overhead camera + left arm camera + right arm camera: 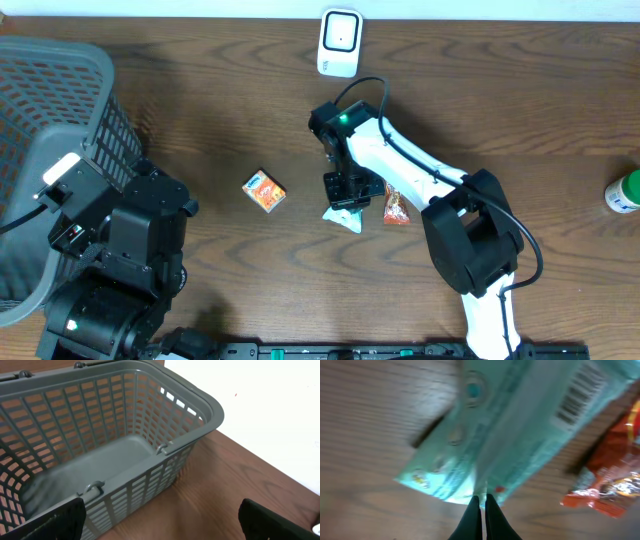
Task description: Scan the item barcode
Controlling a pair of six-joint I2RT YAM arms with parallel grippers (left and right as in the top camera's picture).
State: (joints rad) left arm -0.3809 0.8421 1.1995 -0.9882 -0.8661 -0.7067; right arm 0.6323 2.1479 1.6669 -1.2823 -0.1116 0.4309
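Teal crinkly film, the packet [520,425] is lying on the worktop [365,420] beside an orange sachet [610,470], looking light, limp and slippery. Right claw [482,501] is pinching its sealed edge, jaws fully closed; left claw [160,525] is gaping wide, empty.

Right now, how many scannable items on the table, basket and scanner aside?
4: orange box left of centre; teal packet in right pincer; red sachet beside it; green bottle at right edge. Arms may hide more.
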